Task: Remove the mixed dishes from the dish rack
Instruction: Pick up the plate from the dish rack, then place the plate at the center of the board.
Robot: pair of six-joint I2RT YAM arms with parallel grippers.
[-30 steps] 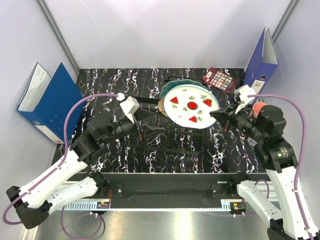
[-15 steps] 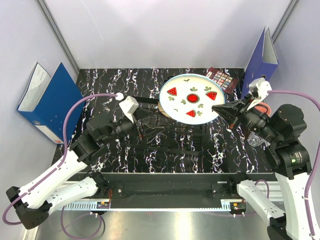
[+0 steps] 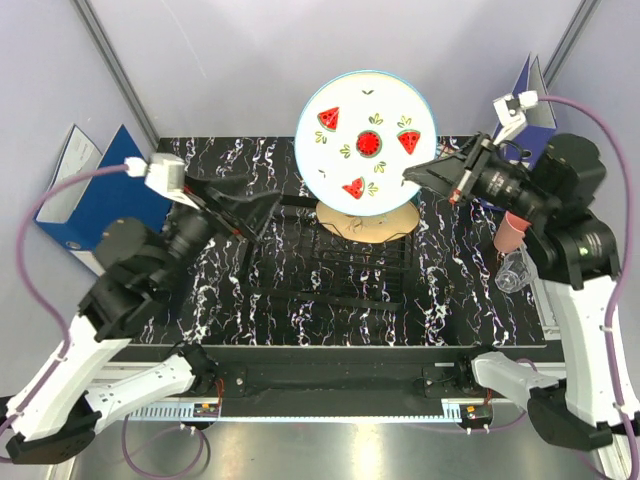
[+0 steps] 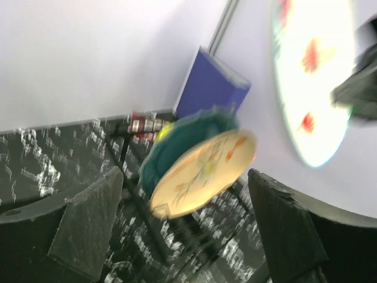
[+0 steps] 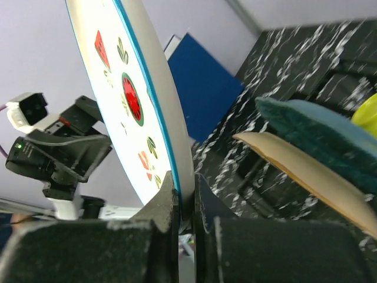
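The dish rack (image 3: 350,275) sits in the middle of the worktop (image 3: 220,300). Left of it, the left fingers (image 3: 258,215) hang spread wide, holding nothing. Near the worktop's right edge, the clear glass (image 3: 512,272) stands just in front of the pink cup (image 3: 510,232). At the rack's far end the cream floral plate (image 3: 365,225) leans in its slot. The teal scalloped plate (image 4: 182,138) is close behind it, with the small yellow-green bowl (image 5: 366,115) beyond. The right fingers (image 3: 410,176) pinch the rim of the white plate with red fruit marks (image 3: 365,140), which is lifted high above the rack. A blue binder (image 3: 95,215) lies off to the left.
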